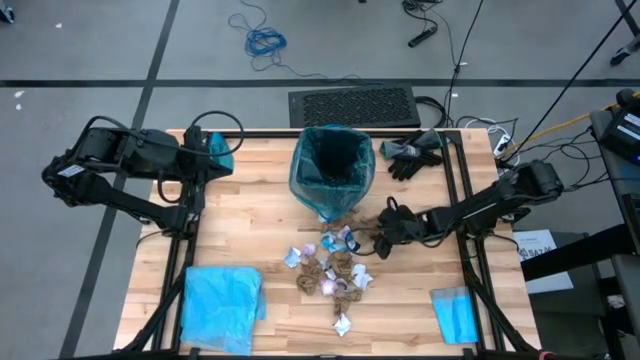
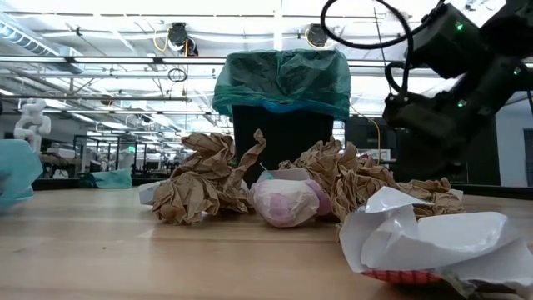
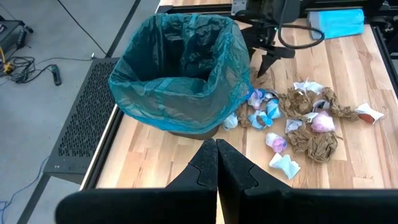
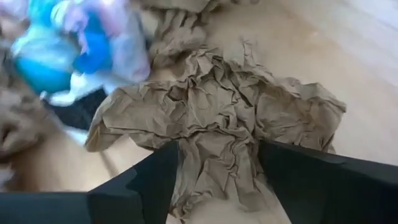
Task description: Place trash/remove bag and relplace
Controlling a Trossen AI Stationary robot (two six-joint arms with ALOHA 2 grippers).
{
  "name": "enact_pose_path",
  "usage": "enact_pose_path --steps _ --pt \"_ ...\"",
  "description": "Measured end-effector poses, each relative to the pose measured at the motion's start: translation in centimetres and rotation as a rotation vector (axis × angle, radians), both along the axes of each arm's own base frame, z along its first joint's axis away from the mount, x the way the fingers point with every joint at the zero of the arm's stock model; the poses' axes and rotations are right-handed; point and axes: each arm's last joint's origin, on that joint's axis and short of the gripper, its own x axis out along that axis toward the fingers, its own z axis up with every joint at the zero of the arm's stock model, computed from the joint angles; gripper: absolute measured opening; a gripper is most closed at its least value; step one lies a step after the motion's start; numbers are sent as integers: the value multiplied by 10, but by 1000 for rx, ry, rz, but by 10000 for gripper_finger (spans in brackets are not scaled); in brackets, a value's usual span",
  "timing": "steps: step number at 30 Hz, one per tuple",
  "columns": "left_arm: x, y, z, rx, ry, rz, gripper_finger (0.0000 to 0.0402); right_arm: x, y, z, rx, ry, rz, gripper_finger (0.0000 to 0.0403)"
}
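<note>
**Right gripper spread around a brown paper wad beside the lined bin**

At the table's left rear, the left gripper (image 3: 216,163) waits with its two dark fingers pressed together, empty, facing the bin. Near the left front edge of the pale wooden slatted table (image 1: 250,230) lies a flat sky-blue plastic bag (image 1: 222,297).

In the middle, toward the back, stands the black bin wearing the dark teal-green crinkly plastic liner (image 1: 332,165), its rim folded down over the outside. In front of it and to its right, the trash, a scatter of crumpled brown paper wads and white and silvery-blue wrappers (image 1: 335,268), lies on the wood.

Right of the bin, the right gripper (image 1: 386,232) is low over the table at the pile's rear edge. Its fingers stand apart on either side of a crumpled brown paper wad (image 4: 214,121) and have not clamped it; the wad lies on the wood.

Behind that arm rest black gloves (image 1: 412,153); a small folded blue cloth (image 1: 455,313) lies at the right front.
</note>
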Motion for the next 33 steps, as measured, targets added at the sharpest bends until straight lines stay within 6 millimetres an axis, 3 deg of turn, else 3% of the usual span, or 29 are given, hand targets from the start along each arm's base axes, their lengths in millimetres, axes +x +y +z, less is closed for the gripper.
enact_pose_path --steps 3,8,13,17,21,27,33 --pt "0 0 0 0 0 0 0 2 2 -2 -15 -14 -22 167" --pt "0 0 0 0 0 0 0 -1 8 0 -5 -25 4 27" --pt "0 0 0 0 0 0 0 -4 19 8 29 -70 27 4" --pt "0 0 0 0 1 0 0 -4 35 28 25 -144 54 2" --pt "0 0 0 0 0 0 0 3 49 66 -24 -207 94 1" --pt "0 0 0 0 0 0 0 18 63 147 -210 -232 166 0" --pt "3 0 -1 0 6 0 0 30 54 226 -420 -301 194 0"
